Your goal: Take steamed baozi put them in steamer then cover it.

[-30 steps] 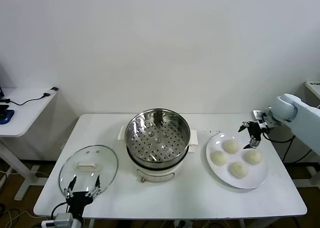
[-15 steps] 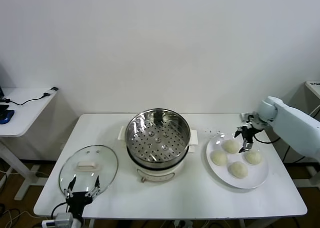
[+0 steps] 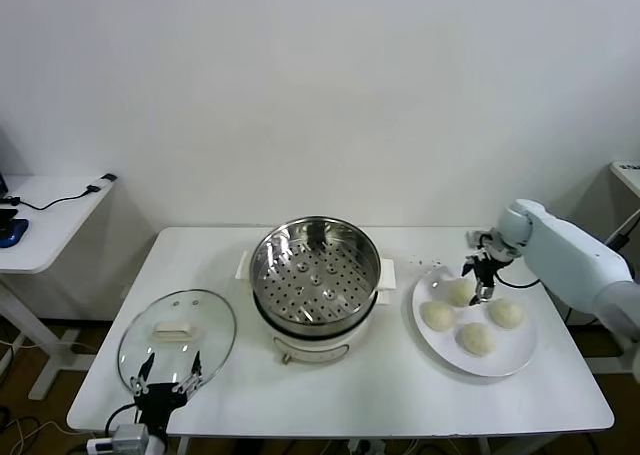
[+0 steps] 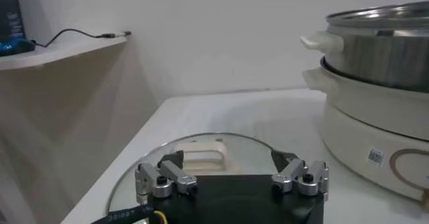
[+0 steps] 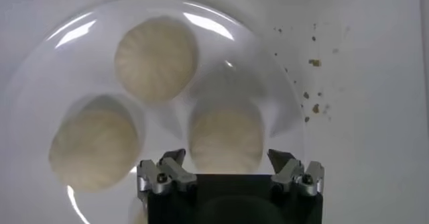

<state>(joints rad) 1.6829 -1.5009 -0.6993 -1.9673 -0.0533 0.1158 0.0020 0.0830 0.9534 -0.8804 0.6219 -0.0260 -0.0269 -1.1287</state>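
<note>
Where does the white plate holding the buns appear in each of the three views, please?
Head view: plate on the table's right, beside the steamer.
Left wrist view: not in it; only the steamer and glass lid show.
Right wrist view: plate fills the picture under the open right end effector.
Shared landmark: buns.

You see cream-white steamed baozi (image 3: 461, 291) with fine pleat lines on a glossy white plate (image 3: 513, 357). The steamer (image 3: 316, 272) is shiny steel, its basket dotted with holes, on a white base. The desk (image 3: 400, 395) is white; brown crumbs (image 5: 312, 62) speckle it.
</note>
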